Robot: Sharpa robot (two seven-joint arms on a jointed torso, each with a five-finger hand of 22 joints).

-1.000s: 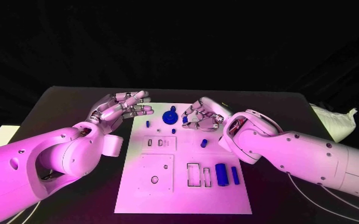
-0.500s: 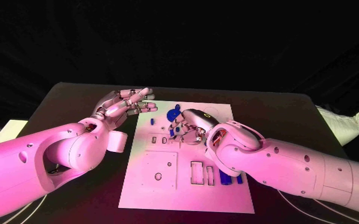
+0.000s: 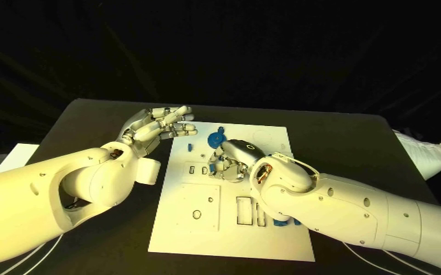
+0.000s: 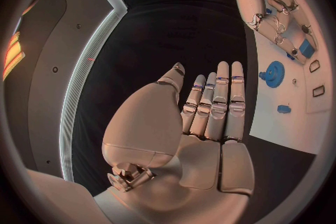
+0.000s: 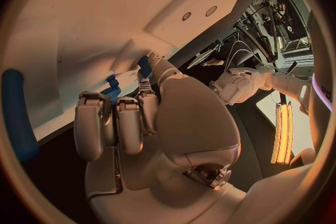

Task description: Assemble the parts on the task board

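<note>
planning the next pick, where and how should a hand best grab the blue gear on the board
Probably by its toothed rim, coming straight down from above: the blue gear lies flat on the task board, so only its rim and raised hub stick up. The right hand is beside it; the left hand hovers off the board's edge.

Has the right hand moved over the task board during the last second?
Yes. The right hand has moved toward the robot's left, from near the board's right edge to the middle of the task board.
</note>
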